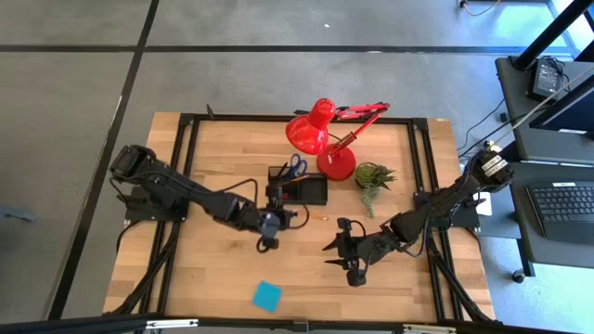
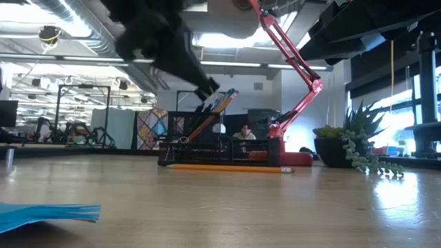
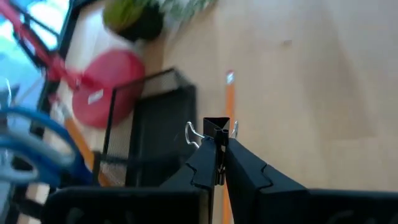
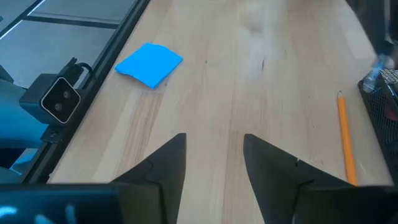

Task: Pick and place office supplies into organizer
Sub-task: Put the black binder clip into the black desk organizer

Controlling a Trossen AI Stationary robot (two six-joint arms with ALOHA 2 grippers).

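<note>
My left gripper (image 1: 268, 239) hangs above the table, just in front of the organizer (image 1: 302, 190), and is shut on a small black clip (image 3: 216, 129). The black mesh organizer holds blue-handled scissors (image 1: 295, 167) and stands in front of the red lamp. An orange pencil (image 1: 316, 217) lies flat on the table along the organizer's near side. A blue sticky-note pad (image 1: 267, 296) lies flat near the table's front edge. My right gripper (image 1: 332, 255) waits open to the right, well above the bare wood, with the pad (image 4: 149, 64) ahead of it. My left gripper pinches the black clip between its two fingertips (image 3: 202, 165). The clip's black body (image 3: 216, 124) sticks out past the tips, a silver wire loop (image 3: 191, 132) showing at each side. The fingers slant downward toward the organizer. The clip is lifted clear of the table.
A red desk lamp (image 1: 320, 134) with a round base stands behind the organizer, and a small green potted plant (image 1: 371, 176) to its right. Open wood lies between the organizer and the front edge. A black frame rail (image 4: 93, 81) runs along the table's side.
</note>
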